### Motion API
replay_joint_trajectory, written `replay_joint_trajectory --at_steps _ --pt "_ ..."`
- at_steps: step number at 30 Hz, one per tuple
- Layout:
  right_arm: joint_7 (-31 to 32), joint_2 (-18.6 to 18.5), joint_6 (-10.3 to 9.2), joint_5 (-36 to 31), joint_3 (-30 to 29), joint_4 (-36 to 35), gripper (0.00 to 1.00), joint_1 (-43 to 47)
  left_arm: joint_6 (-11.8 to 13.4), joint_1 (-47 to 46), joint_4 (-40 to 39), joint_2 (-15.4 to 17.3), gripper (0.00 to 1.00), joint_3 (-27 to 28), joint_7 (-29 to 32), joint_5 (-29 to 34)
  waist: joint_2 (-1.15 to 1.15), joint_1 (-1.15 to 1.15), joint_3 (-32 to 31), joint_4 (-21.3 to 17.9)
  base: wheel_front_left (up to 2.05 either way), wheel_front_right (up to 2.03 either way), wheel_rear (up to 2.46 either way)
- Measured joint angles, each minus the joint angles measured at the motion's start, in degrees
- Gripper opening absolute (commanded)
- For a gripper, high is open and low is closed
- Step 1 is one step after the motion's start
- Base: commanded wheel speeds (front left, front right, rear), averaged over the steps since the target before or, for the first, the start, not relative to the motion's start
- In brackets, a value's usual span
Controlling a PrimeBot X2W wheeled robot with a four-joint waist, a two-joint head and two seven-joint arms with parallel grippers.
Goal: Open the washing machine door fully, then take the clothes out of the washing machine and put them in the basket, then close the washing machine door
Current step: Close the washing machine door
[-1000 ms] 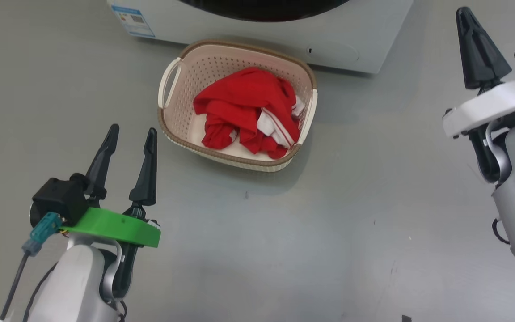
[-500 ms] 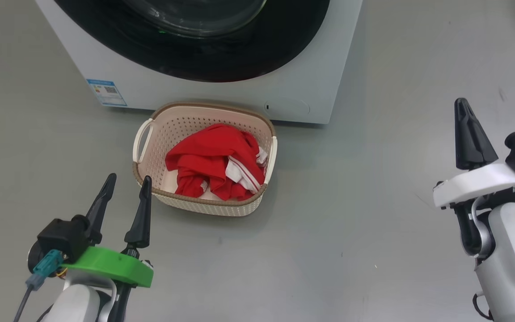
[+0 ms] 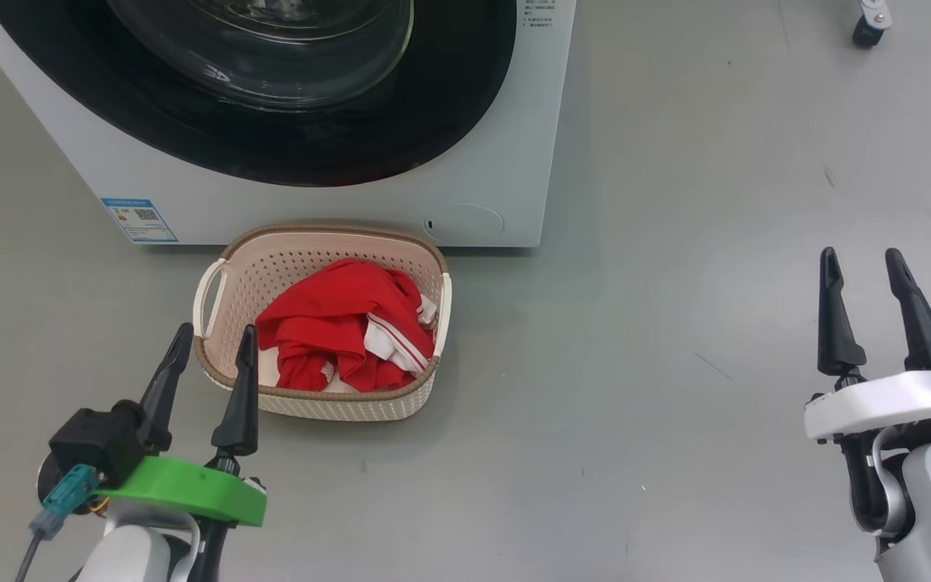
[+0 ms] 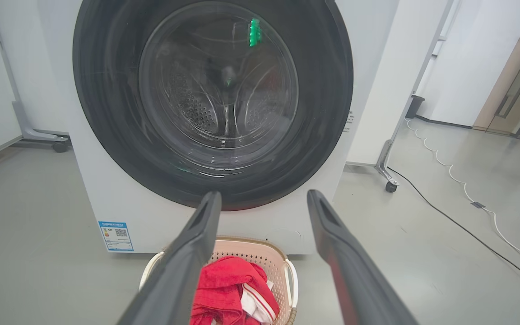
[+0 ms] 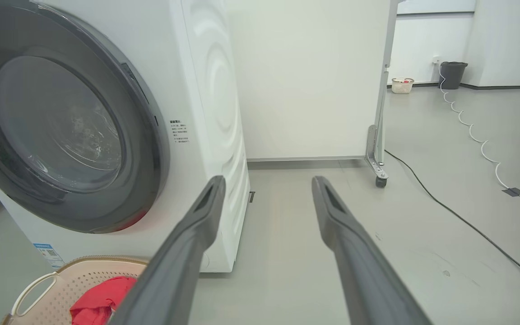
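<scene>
The white washing machine [image 3: 336,210] stands ahead with its door [image 3: 191,137] shut, a glossy black ring around bulging glass. On the floor against the machine's base sits the cream basket [image 3: 328,234], and the red and white clothes [image 3: 328,323] lie heaped inside it. My left gripper [image 3: 216,331] is open and empty, just short of the basket's near left rim. Far to the right, over bare floor, my right gripper [image 3: 860,257] is open and empty. The left wrist view looks between the fingers at the door [image 4: 106,113] and the basket [image 4: 260,250].
A white panel on a wheeled frame [image 4: 386,176] stands right of the machine. A black cable [image 4: 445,212] and a white one run across the floor beyond it. A dark bin [image 5: 452,74] and a small basket [image 5: 402,85] sit far back.
The head camera has tilted up, bringing more of the machine and its door into view. My right gripper's fingers have gone from shut to open, and it sits lower in view.
</scene>
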Motion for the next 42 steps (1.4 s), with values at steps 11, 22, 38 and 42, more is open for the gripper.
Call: replay_joint_trajectory --at_steps 11,22,38,42 --pt "0.0 2.2 0.00 -1.2 -1.1 -3.9 1.00 4.4 0.0 0.0 -0.6 -0.1 1.00 1.1 0.0 0.9 0.00 0.00 0.4 -0.4 0.00 0.00 0.00" --pt "0.0 2.8 0.16 -2.2 -1.9 -5.6 1.00 6.1 0.0 0.1 -0.5 -0.8 1.00 2.2 0.0 2.6 0.00 0.00 0.3 -0.3 0.00 0.00 0.00" --pt "0.0 3.3 1.11 -3.7 -3.0 -7.0 1.00 8.2 0.0 0.1 -0.2 -1.2 1.00 2.8 0.0 3.8 0.00 0.00 0.1 -0.3 0.00 0.00 0.00" --pt "0.0 3.7 1.27 -4.1 -3.2 -7.1 1.00 8.2 0.0 0.1 0.2 -1.2 1.00 2.7 0.0 4.6 0.00 0.00 -0.1 -0.3 0.00 0.00 0.00"
